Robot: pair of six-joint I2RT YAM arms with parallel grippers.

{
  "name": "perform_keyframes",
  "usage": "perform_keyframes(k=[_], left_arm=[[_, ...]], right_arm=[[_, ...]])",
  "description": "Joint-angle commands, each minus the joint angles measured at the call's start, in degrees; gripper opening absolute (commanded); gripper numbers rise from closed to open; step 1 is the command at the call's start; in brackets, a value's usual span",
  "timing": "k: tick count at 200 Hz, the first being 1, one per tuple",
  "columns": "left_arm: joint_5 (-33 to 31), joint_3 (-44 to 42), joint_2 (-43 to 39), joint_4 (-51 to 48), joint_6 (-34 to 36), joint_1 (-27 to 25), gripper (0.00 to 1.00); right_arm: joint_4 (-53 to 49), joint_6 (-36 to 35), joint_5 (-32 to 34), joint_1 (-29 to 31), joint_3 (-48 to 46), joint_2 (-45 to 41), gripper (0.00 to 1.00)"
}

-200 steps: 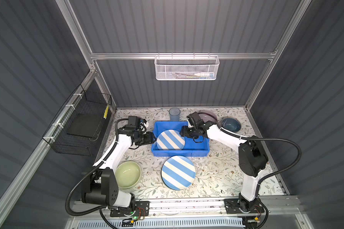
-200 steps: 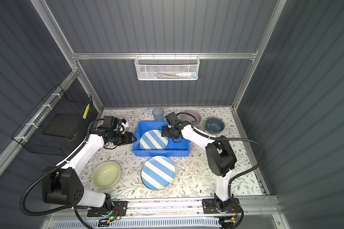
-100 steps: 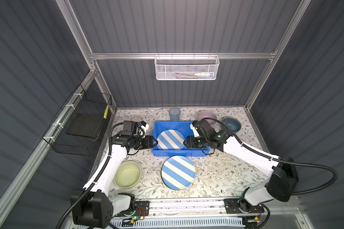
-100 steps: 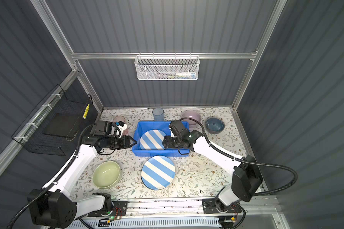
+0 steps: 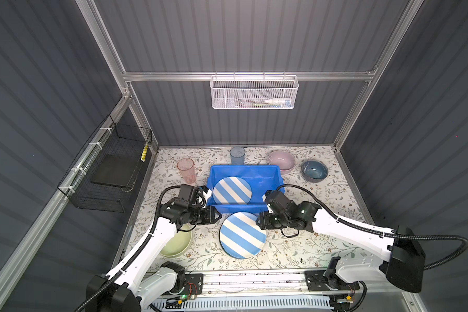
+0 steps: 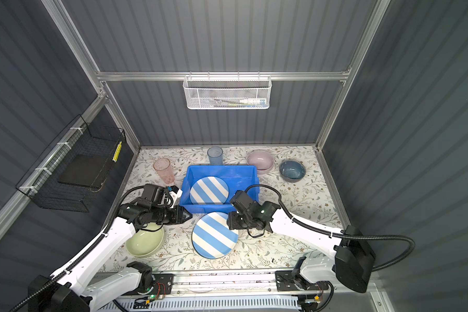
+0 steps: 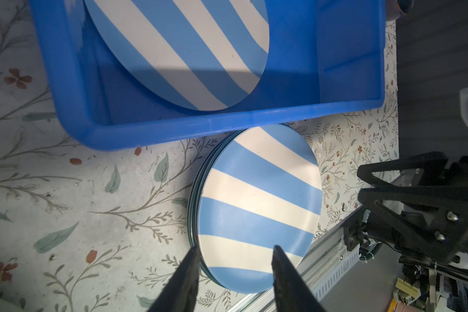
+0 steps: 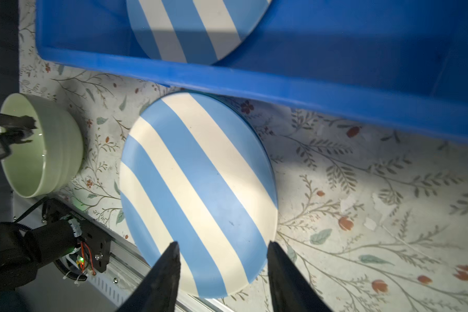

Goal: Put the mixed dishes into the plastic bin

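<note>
Bin: blue plastic, set toward the back middle of the floral tabletop. A striped plate, blue and white, lies inside the bin, in its left part.

A second striped plate lies on the tabletop just in front of the bin, its far edge right at the bin's front lip. In the left wrist view thin dark rims show beneath its edge.

The left hand hangs by the bin's front left corner, just beside the outer plate's left edge and pointing toward it. Its jaws stand part-way apart and grip nothing.

The right hand hangs in front of the bin's right part, at the same plate's right edge. Its jaws stand moderately apart and nothing is clamped. The tips do not touch the plate.

Other dishes, all outside the bin:
- green bowl: front left of the bin, partly under the left arm
- pink tumbler: upright, left of the bin's back left corner
- blue tumbler: upright, just behind the bin's back wall
- pink bowl: just beside the back right corner
- dark-blue bowl: farther right of the bin than the pink bowl

A white mesh basket hangs on the back wall, above and behind the bin. A black wire basket hangs on the side wall to the bin's left.
</note>
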Motion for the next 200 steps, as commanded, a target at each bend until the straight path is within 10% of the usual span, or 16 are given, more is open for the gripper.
perform_keyframes(k=[1,200], left_arm=[[-1.44,-2.12,-0.5,0.03,-2.33,-0.84,0.42],[-11.42,-5.39,10.18,-0.03,-7.69,-14.83,0.21]], right_arm=[[2.64,3.18,3.06,0.18,-3.89,-2.33,0.5],[17.72,1.37,-11.71,-4.79,-15.29,1.31,0.37]])
